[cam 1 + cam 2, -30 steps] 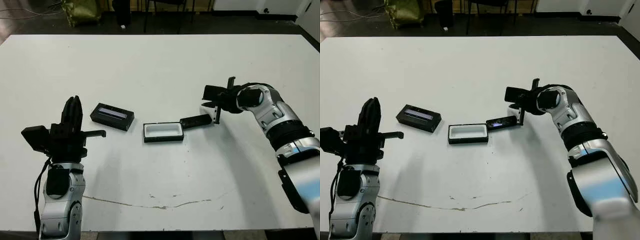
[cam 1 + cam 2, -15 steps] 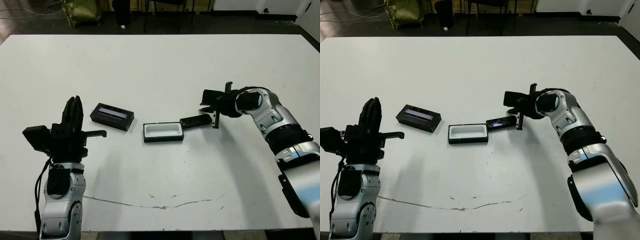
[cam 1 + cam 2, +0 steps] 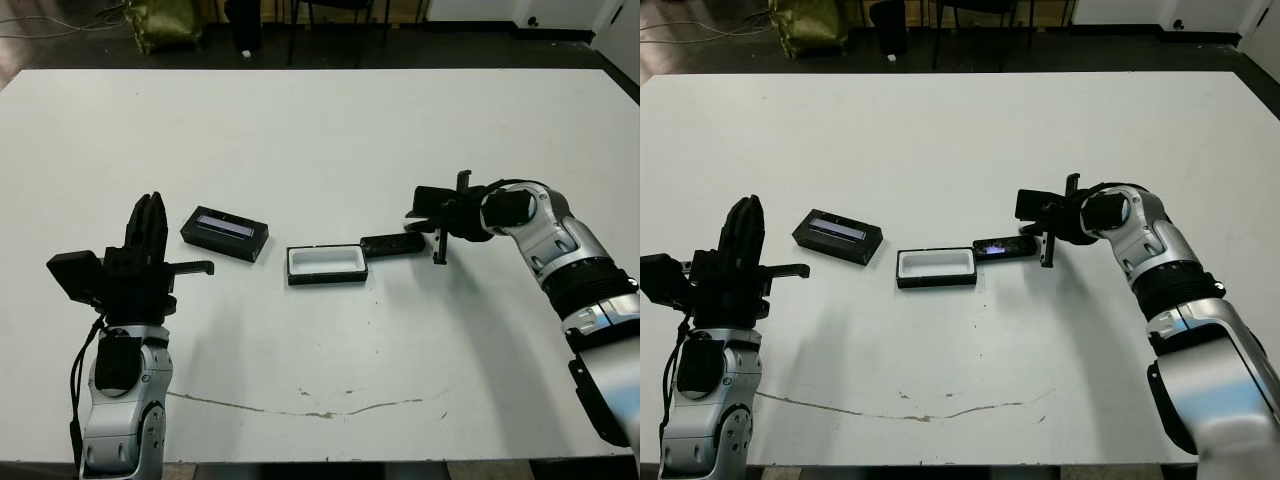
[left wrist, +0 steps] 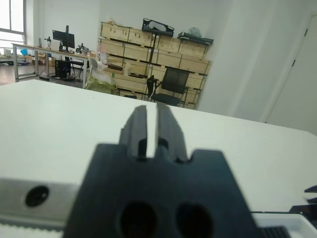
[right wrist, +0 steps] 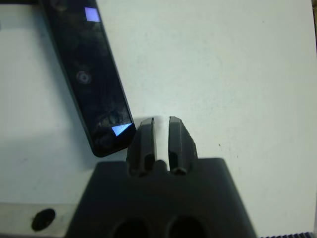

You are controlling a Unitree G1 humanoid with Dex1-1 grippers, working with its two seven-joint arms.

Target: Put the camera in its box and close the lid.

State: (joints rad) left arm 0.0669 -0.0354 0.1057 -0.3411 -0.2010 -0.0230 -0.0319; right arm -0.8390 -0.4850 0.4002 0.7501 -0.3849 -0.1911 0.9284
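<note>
The camera [image 3: 393,244] is a slim black bar lying flat on the white table, its left end touching the right end of the box [image 3: 325,278]. A small bluish reflection shows on it. The box is a shallow black tray with a white lining and nothing in it. The lid [image 3: 225,232], black with a pale strip, lies to the left of the box. My right gripper [image 3: 437,255] is shut and points down, its fingertips just beside the camera's right end. My left gripper [image 3: 148,222] is shut, held about level left of the lid, holding nothing.
A thin crack line [image 3: 320,410] runs across the table [image 3: 300,140] near its front edge. Beyond the far edge are a dark floor and a yellow-green bag [image 3: 160,20]. Shelves with boxes [image 4: 153,44] and an office chair [image 4: 171,87] show in the left wrist view.
My right gripper has shifted a little to the right and toward the front, staying at the camera's right end. The camera has turned slightly. The left arm has hardly moved.
</note>
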